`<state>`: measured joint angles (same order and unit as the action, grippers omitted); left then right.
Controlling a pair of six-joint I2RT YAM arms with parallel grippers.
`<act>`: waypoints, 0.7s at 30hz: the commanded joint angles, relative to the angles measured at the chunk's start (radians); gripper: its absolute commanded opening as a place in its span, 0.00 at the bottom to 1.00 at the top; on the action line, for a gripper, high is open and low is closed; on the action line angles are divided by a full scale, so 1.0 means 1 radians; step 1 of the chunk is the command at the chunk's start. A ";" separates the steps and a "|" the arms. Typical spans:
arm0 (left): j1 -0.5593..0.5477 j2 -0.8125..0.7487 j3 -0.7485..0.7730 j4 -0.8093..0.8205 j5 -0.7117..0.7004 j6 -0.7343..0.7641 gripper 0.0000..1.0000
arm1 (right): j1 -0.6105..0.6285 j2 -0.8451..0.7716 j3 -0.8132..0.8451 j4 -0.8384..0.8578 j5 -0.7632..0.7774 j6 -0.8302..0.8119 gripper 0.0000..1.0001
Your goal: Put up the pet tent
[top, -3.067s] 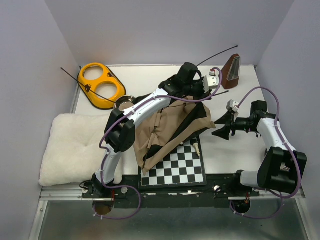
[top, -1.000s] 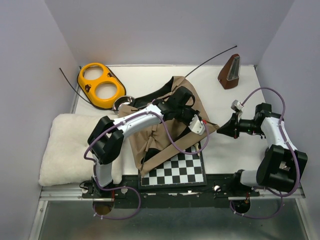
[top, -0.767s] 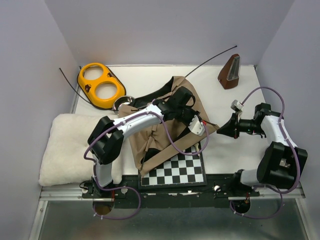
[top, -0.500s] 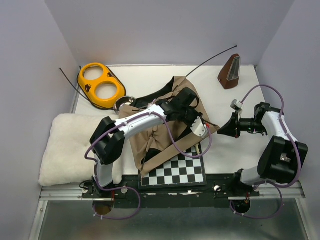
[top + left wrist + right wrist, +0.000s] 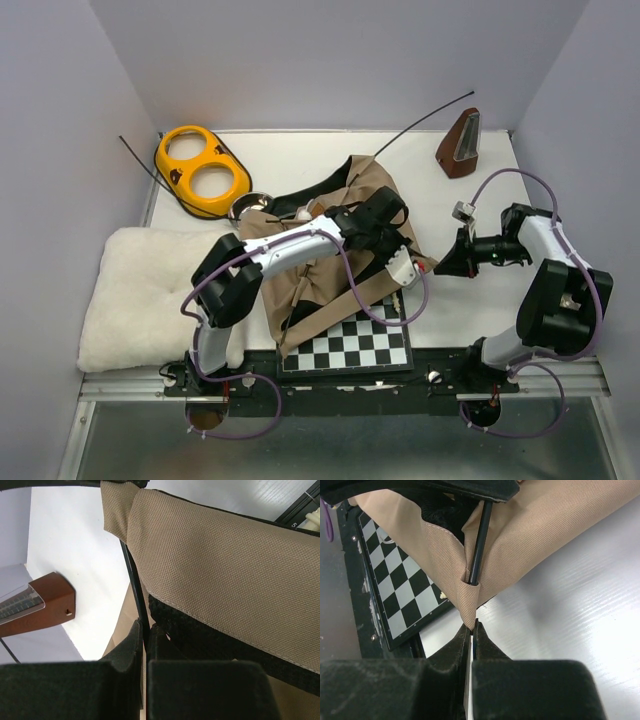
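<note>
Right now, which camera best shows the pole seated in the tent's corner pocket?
The right wrist view: the pole enters the pet tent corner pocket just above the pinching jaws of the right gripper. The left wrist view shows only a pole stretch beside fabric; in the top view the corner is tiny.

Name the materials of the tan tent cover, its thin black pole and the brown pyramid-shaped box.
Tan tent cover: matte woven cloth; weave shows. Thin black pole: smooth, faint sheen; perhaps fibreglass or metal. Brown pyramid-shaped box: smooth reddish faces; probably wood.
</note>
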<state>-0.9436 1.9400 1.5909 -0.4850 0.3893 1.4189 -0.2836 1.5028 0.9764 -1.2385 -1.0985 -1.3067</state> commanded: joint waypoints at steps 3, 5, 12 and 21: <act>-0.006 0.036 0.015 -0.069 -0.099 0.092 0.00 | 0.023 0.036 0.048 -0.021 0.002 0.004 0.23; -0.009 0.039 0.014 -0.053 -0.098 0.094 0.00 | 0.030 0.040 0.047 -0.022 0.006 0.004 0.26; -0.032 0.039 0.001 -0.015 -0.109 0.106 0.00 | 0.063 0.050 0.057 -0.015 0.002 0.026 0.39; -0.030 -0.004 -0.065 0.036 -0.122 0.057 0.00 | 0.050 0.016 0.090 -0.103 0.055 -0.002 0.81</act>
<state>-1.0004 1.9587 1.5593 -0.4492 0.3534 1.4532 -0.2264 1.5471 1.0519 -1.3071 -1.0565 -1.3212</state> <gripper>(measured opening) 0.047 0.750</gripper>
